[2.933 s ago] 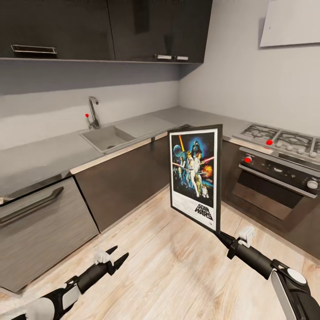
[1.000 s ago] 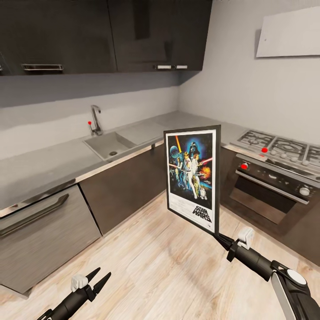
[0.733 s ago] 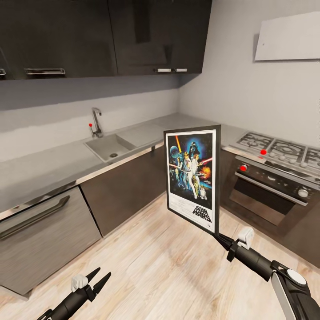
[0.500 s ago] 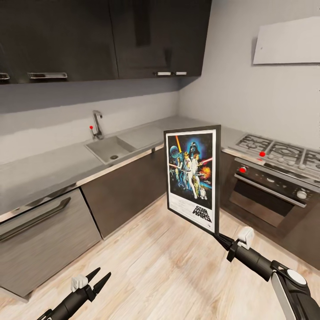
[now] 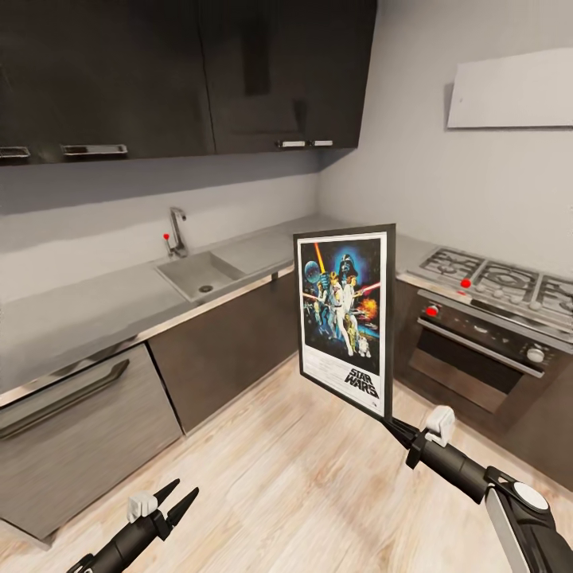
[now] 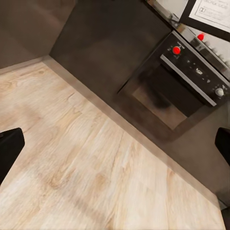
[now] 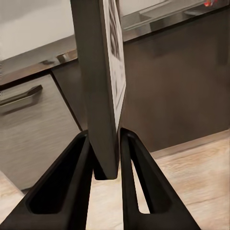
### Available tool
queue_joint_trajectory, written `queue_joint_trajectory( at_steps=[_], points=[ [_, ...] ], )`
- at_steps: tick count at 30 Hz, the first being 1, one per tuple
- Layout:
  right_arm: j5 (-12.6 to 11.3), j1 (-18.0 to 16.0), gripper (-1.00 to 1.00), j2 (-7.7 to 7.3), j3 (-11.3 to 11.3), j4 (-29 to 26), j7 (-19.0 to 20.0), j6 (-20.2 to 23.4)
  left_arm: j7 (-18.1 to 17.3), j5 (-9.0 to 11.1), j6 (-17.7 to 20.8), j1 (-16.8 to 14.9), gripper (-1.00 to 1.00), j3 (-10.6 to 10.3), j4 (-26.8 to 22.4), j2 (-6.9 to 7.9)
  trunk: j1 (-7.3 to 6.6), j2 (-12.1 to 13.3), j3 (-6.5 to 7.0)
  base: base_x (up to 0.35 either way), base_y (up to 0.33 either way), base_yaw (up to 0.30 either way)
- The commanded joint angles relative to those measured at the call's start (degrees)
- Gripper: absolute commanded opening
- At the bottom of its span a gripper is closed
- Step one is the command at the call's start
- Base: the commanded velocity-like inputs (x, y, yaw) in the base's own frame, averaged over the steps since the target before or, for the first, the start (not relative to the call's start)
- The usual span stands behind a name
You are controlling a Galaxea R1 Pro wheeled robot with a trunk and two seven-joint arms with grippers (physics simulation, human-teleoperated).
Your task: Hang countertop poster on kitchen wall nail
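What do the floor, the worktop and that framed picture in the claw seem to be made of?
The pale plank floor looks like matt wood or laminate: grain lines show. The smooth grey countertop looks like stone or composite, evenly matt. The framed Star Wars poster looks like printed paper in a thin black frame, material unclear; the right claw grips its edge.

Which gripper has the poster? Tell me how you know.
The right gripper: it is shut on the poster's bottom edge, holding it upright over the floor. The left gripper is open, holding nothing, low over the wood floor.
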Motion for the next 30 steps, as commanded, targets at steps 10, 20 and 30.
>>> queue_joint_trajectory(
  at_steps=[10, 20, 30],
  points=[
    [-0.5, 0.0, -1.00, 0.05, 0.0, 0.0, 0.4, 0.6, -0.1, 0.5, -0.2, 0.0, 1.00, -0.5, -0.1, 0.03, -2.18, 4.0, 2.68, 0.000, 0.000, 0.000],
    [-0.5, 0.0, -1.00, 0.10, 0.0, 0.1, 0.4, 0.5, -0.1, 0.5, -0.2, 0.0, 1.00, -0.5, -0.1, 0.03, -4.38, 8.0, 5.43, 0.000, 0.000, 0.000],
    [-0.4, 0.0, -1.00, 0.16, 0.0, 0.1, 0.4, 0.5, 0.0, 0.5, -0.2, 0.0, 1.00, -0.5, -0.1, 0.03, -6.58, 12.0, 8.18, 0.000, 0.000, 0.000]
  ],
)
